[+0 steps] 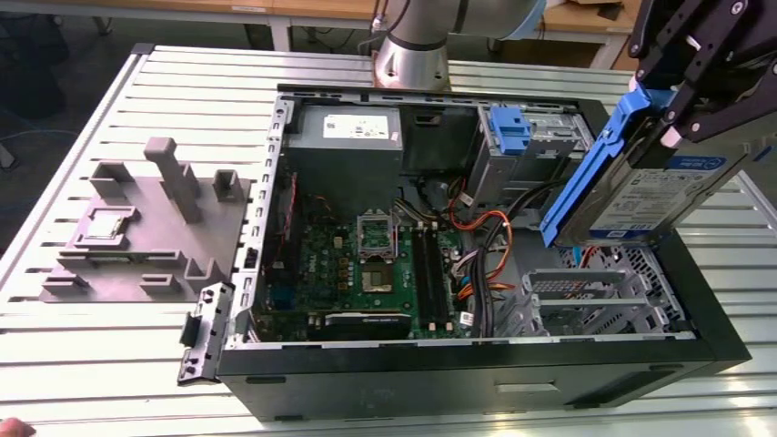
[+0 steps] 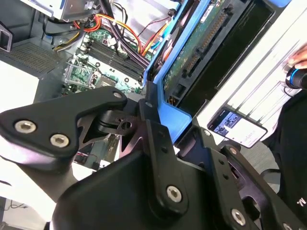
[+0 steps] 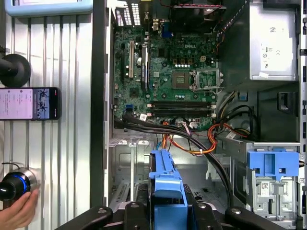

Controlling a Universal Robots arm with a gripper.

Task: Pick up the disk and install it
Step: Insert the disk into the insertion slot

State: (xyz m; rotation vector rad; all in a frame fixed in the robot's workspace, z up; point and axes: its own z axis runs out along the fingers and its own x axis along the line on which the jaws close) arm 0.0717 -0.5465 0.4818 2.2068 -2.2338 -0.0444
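While the gripper (image 1: 678, 127) has its jaws clamped on the disk (image 1: 650, 196), the drive hangs tilted in the air. It is clear of the chassis, over the drive cage (image 1: 583, 291) at the PC case's (image 1: 486, 369) corner on the exterior view's right.

Exterior view:
- The case lies open on a slatted metal table (image 1: 109, 364).
- A grey fixture plate (image 1: 134, 246) sits near the table's edge on the exterior view's left, just beside the case.
- Inside the case, the motherboard (image 1: 364, 264) is on the floor and the power supply (image 1: 346, 137) is against the far wall. A bare blue bracket (image 1: 510, 127) sits in the far bay.
- The arm base (image 1: 413, 41) stands at the table's far edge, with wooden benches (image 1: 304, 7) beyond it.

Second wrist view:
- The black linkages are closed on the end of the disk's blue carrier frame (image 2: 175, 117).
- The drive's green circuit-board side faces the camera.
- A phone (image 2: 235, 127) lies on the table slats outside the case.
- A person's hand (image 2: 300, 57) is near a blue-lit knob (image 2: 295, 76).

First wrist view:
- The carrier's edge (image 3: 168, 191) sits between the fingers, above the cage end of the case.
- The phone lies on the slats beside the case wall.
- The hand is touching the knob at the table's edge.
- A black round object (image 3: 14, 69) sits nearby on the slats.
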